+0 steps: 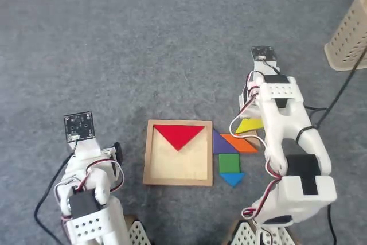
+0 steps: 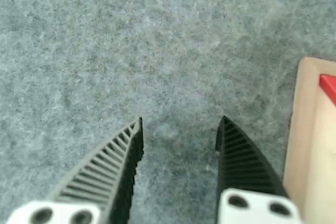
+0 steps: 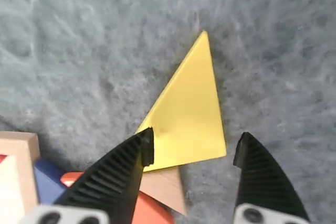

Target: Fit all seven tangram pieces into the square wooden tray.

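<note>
— Tray [image 1: 148,153]: location and contents?
— Flat on the grey worktop [image 1: 114,55], between my two arms. Red triangle [image 1: 179,135] inside, long edge against the far rim; the rest of the floor is bare wood.
— Other pieces?
— Clustered just beside the tray's right rim: purple piece [image 1: 219,142], orange piece [image 1: 239,143], green square [image 1: 229,163], blue triangle [image 1: 232,179]. A plain wooden piece [image 3: 165,187] lies against the yellow triangle [image 3: 189,114].
— Your tools?
— Left tool [image 2: 180,129]: fingers apart over bare worktop, near the tray's left rim. Right tool [image 3: 195,139]: fingers apart above the yellow triangle, one over a corner, the other just past its edge. Open worktop lies beyond its far point.
</note>
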`<state>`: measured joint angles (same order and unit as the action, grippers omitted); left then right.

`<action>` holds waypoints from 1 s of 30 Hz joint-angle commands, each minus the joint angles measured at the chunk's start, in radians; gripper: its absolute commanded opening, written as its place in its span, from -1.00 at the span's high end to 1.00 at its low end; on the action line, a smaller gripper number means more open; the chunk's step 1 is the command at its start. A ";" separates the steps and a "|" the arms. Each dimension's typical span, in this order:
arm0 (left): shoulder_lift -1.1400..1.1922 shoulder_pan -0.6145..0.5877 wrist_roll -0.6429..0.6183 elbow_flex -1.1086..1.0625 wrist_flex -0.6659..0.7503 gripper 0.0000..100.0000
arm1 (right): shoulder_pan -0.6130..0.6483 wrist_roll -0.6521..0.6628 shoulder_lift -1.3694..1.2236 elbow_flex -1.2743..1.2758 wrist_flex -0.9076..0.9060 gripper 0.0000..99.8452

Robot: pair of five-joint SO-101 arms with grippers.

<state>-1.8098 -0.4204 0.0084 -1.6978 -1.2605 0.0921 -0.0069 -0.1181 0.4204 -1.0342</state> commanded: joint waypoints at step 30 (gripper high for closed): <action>-0.014 0.002 0.005 0.013 -0.005 0.57 | -0.031 -0.172 0.065 0.008 0.033 0.49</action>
<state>-1.8098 -0.4219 0.0084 -1.6978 -1.2605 0.0690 -0.1189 -0.1626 0.4035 -1.0311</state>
